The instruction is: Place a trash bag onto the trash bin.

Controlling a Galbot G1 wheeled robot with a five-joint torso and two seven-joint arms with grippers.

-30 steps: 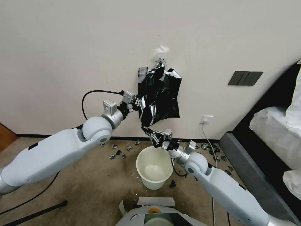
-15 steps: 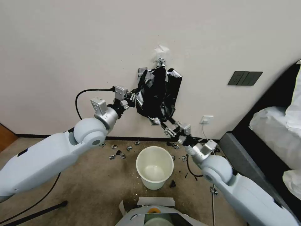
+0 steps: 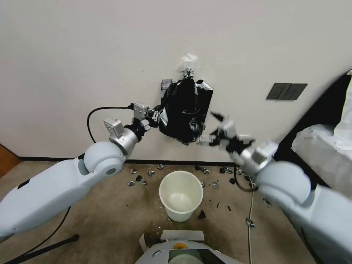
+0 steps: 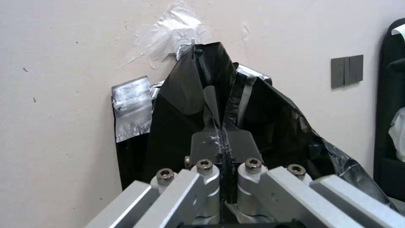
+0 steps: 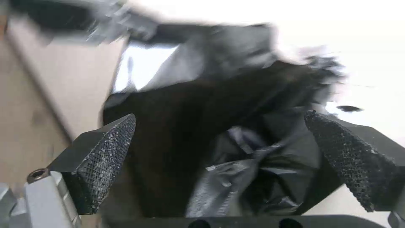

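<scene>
Trash bag (image 3: pixel 185 110): thin, glossy black film, heavily creased and bunched, hanging against the wall from the taped clip (image 3: pixel 187 72) at its top; grey-silver highlights run along the folds; its lower edge is drawn up into a crumpled lump above the bin. In the left wrist view the bag (image 4: pixel 270 126) spreads as a dark, tent-like sheet with a silvery patch at one side.

Trash bin (image 3: pixel 180 195): round cream-white bucket, upright on the brown floor (image 3: pixel 110 216) below the bag, well apart from it, open mouth bare.

Left gripper (image 3: pixel 157 114): at the bag's left edge, fingers pressed together on a fold of film; the left wrist view shows the two fingers (image 4: pixel 211 148) meeting with black film pinched in the seam.

Right gripper (image 3: pixel 211 128): just beside the bag's lower right corner, fingers spread wide; in the right wrist view the textured pads (image 5: pixel 105 155) stand far apart with crumpled film between them, not gripped.

Change from half a second ago: the right gripper has risen from under the bag's lower edge to its right side, blurred by motion; the left gripper still holds the same edge; the bag hangs shorter and more bunched.

Floor debris (image 3: pixel 141 179): small dark and silvery scraps scattered along the wall base.
</scene>
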